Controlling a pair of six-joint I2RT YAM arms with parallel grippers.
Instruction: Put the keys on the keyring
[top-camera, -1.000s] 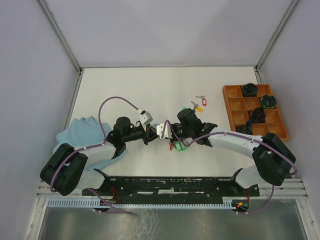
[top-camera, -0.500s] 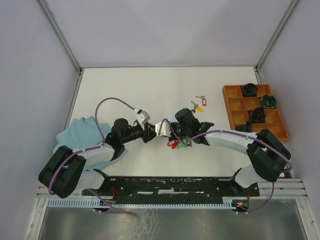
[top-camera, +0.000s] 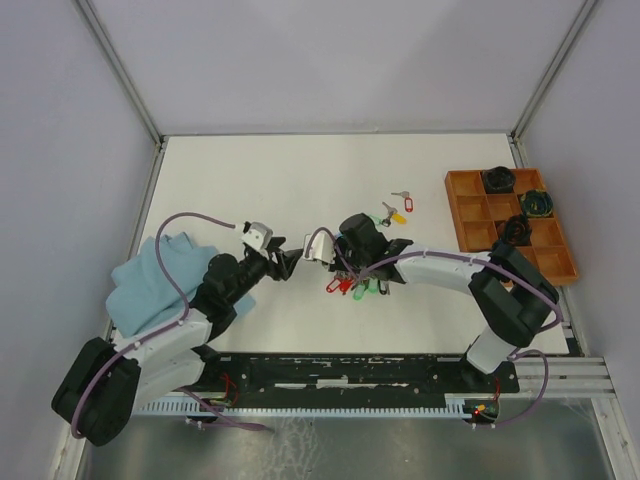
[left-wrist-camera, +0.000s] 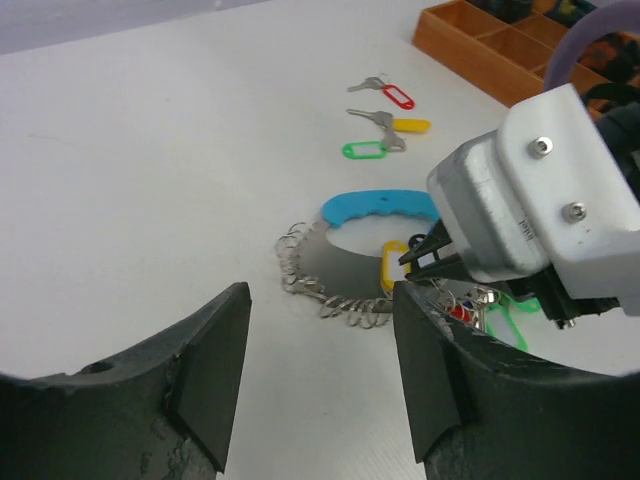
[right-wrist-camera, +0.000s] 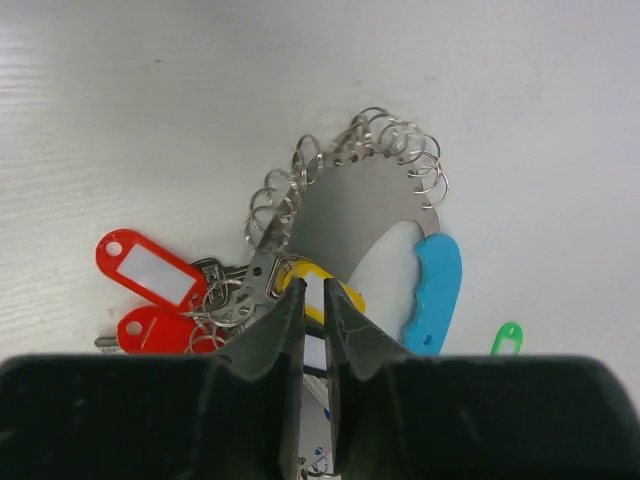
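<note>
Keyring (right-wrist-camera: 350, 215) lies flat on the desk (top-camera: 250, 180). The left tool (left-wrist-camera: 320, 300) gapes wide and empty just short of it, and the right tool (right-wrist-camera: 313, 295), barely parted, hovers over the tagged keys (right-wrist-camera: 150, 275) that seem already threaded. Three loose keys (left-wrist-camera: 392, 123) wait beyond, still to go on

loose keys beyond the keyring (right-wrist-camera: 355, 212)
</note>
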